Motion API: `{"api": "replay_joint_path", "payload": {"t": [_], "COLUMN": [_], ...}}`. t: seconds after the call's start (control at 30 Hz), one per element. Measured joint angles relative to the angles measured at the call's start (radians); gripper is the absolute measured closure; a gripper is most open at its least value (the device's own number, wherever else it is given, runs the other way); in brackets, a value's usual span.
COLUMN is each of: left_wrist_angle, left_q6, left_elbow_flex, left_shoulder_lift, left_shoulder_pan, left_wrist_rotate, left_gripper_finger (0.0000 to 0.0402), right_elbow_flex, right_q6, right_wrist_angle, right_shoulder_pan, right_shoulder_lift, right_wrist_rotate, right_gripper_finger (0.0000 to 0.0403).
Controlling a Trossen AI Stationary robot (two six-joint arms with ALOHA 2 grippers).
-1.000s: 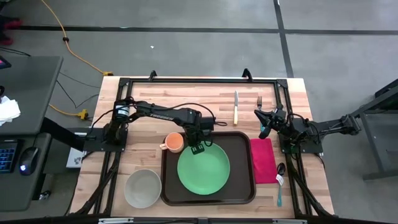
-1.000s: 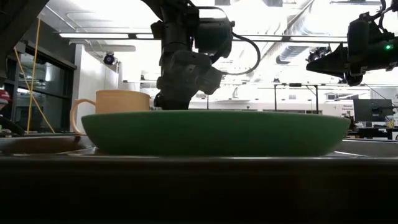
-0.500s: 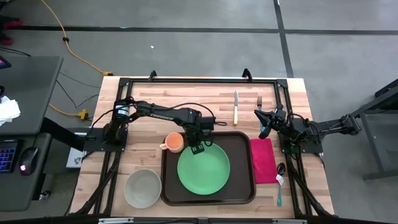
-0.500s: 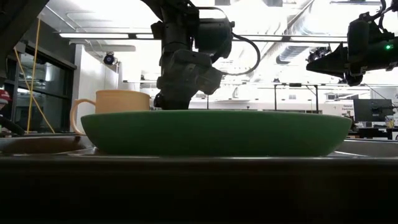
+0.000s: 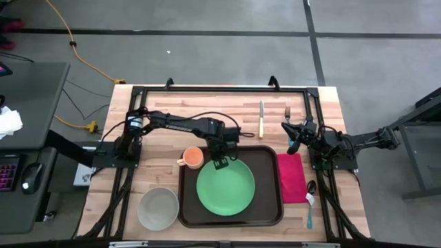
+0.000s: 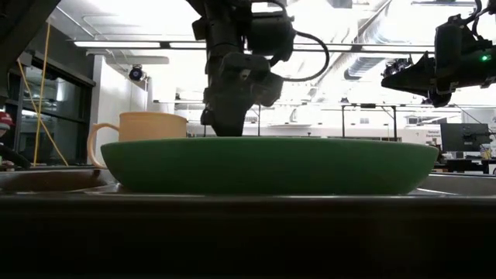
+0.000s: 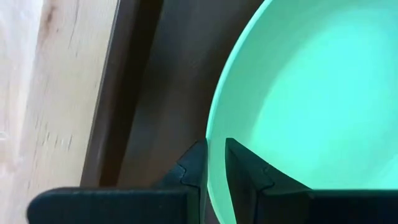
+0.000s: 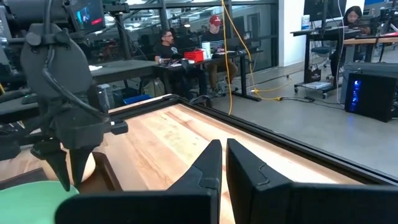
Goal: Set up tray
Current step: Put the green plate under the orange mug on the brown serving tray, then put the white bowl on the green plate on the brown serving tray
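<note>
Here the tray (image 5: 231, 212) lies on the table (image 5: 207, 110) toward its front edge, near the middle, with a green plate (image 5: 226, 187) resting inside it. The left gripper (image 5: 220, 164) hangs over the tray's back left part, right at the plate's back rim. In the left wrist view its two fingers (image 7: 194, 163) stand narrowly apart with the plate's rim (image 7: 214, 155) running between them; the dark tray floor (image 7: 168, 93) shows just beside the outer finger. Whether the fingers press the rim or merely straddle it cannot be told. From the low view the gripper (image 6: 225, 124) comes down behind the plate (image 6: 271, 164).

The right gripper (image 5: 293, 141) waits above the table's right side, beyond the tray's back right corner, its fingers (image 8: 211, 163) closed together on nothing.

An orange cup (image 5: 193, 158) stands inside the tray's back left corner, and a pale bowl (image 5: 158, 208) sits near the front left corner of the table. A pink napkin (image 5: 291, 178) lies along the tray's right edge, with a spoon (image 5: 310, 196) beside it. A knife (image 5: 261, 118) and a fork (image 5: 286, 112) lie near the table's back edge.

White lettering runs along the left arm (image 5: 180, 125), too small to read.
</note>
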Motion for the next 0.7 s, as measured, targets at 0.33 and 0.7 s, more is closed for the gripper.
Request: {"api": "replay_joint_path", "payload": {"t": [0.33, 0.7], "left_wrist_angle": [-0.141, -0.209], "left_q6": [0.053, 0.149], "left_elbow_flex": [0.112, 0.273], "left_shoulder_lift": [0.000, -0.001], "left_shoulder_pan": [0.027, 0.033], "left_wrist_rotate": [-0.066, -0.102], "left_gripper_finger": [0.0316, 0.0316], "right_elbow_flex": [0.000, 0.000], "right_q6": [0.000, 0.000], "right_wrist_angle": [0.000, 0.000], "right_shoulder_pan": [0.000, 0.000], "right_shoulder_lift": [0.000, 0.000], "right_wrist_rotate": [0.000, 0.001], "right_gripper_finger": [0.0402, 0.0402]}}
